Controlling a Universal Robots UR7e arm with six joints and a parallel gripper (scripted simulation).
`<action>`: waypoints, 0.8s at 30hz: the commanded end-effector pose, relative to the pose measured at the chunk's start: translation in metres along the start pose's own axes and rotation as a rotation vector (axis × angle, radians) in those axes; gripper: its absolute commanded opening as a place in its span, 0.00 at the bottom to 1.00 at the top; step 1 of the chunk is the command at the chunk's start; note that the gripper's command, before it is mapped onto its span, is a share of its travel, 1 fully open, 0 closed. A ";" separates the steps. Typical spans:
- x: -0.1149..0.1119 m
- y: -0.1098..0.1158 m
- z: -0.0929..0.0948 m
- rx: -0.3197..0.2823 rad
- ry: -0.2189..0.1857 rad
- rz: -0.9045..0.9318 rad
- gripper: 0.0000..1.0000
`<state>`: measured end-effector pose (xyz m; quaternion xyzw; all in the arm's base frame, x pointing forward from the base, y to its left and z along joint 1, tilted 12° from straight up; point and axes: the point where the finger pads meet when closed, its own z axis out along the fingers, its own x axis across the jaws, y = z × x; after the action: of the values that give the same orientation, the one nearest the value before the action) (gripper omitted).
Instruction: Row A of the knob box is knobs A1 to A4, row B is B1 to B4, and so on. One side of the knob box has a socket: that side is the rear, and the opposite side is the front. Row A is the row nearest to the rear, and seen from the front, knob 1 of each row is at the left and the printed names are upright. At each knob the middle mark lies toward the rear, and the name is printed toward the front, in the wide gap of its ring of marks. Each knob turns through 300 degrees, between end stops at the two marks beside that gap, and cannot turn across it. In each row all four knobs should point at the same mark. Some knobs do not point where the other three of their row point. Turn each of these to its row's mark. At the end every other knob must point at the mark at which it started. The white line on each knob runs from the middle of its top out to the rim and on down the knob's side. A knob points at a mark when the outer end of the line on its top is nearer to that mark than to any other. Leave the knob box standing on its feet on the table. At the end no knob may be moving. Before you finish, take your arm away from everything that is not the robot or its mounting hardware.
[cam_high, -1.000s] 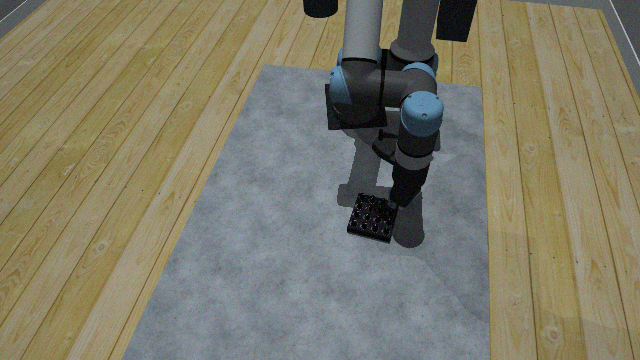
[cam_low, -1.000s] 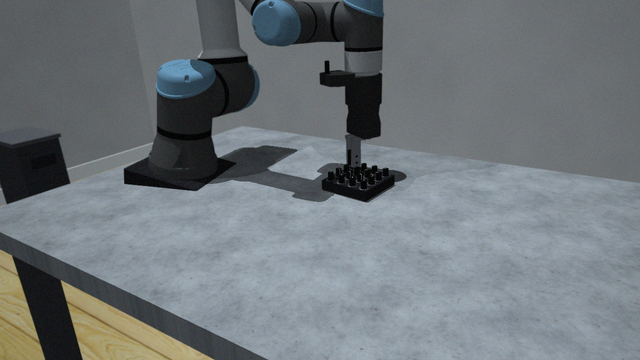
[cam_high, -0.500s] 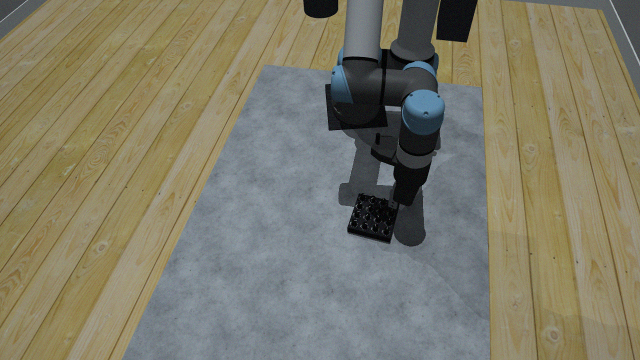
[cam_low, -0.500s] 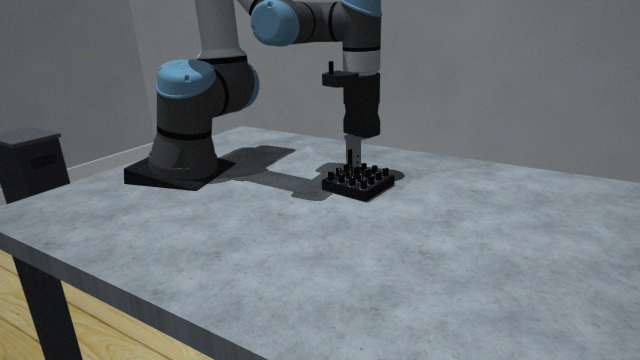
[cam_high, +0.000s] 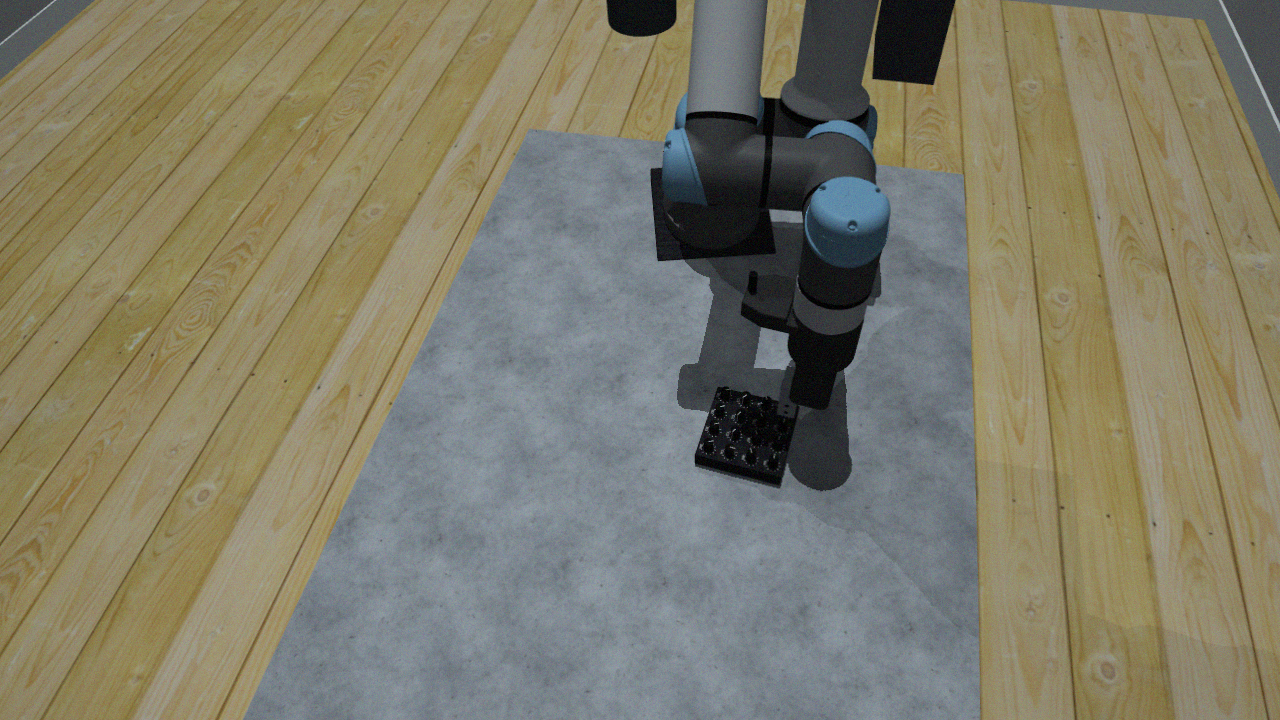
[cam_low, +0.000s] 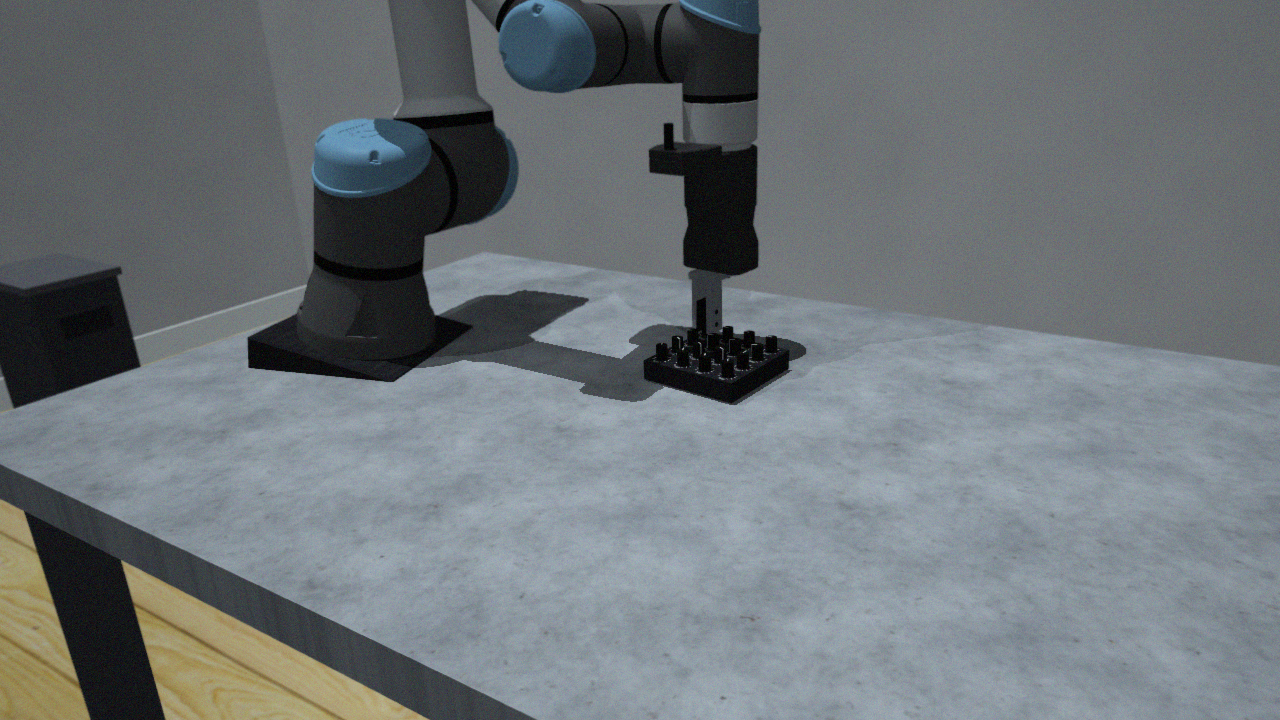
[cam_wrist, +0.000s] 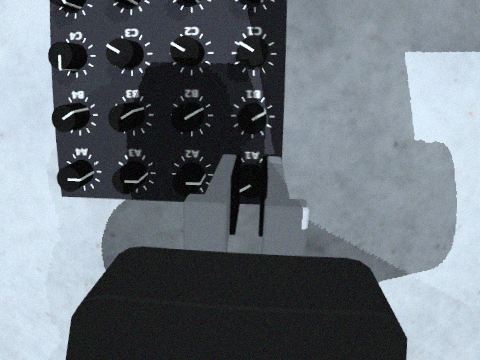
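The black knob box (cam_high: 716, 447) (cam_low: 707, 380) (cam_wrist: 100, 83) stands on the grey table, four rows of four knobs. In the wrist view row D is at the top and row A at the bottom, with knob 1 at the right. My gripper (cam_high: 787, 408) (cam_low: 707, 327) (cam_wrist: 250, 180) points straight down at the box's corner and is shut on knob A1 (cam_wrist: 248, 187); only a short piece of that knob's white line shows between the fingers. Knobs A2 (cam_wrist: 191, 176), A3 (cam_wrist: 134, 178) and A4 (cam_wrist: 75, 176) point alike. Knob C4 (cam_wrist: 67, 56) points differently from C3, C2 and C1.
The arm's base (cam_high: 714, 234) (cam_low: 358, 344) stands on the table behind the box. A dark cabinet (cam_low: 58, 313) stands off the table at the left. The table's edges (cam_low: 268, 608) are far from the box.
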<state>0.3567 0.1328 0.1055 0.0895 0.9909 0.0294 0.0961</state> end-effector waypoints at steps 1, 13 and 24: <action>0.000 0.000 0.000 -0.001 -0.001 -0.030 0.30; 0.000 0.000 0.000 -0.001 -0.001 -0.060 0.30; 0.000 0.000 0.000 -0.001 -0.001 -0.063 0.30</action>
<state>0.3567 0.1328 0.1055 0.0584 0.9932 0.0267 0.0969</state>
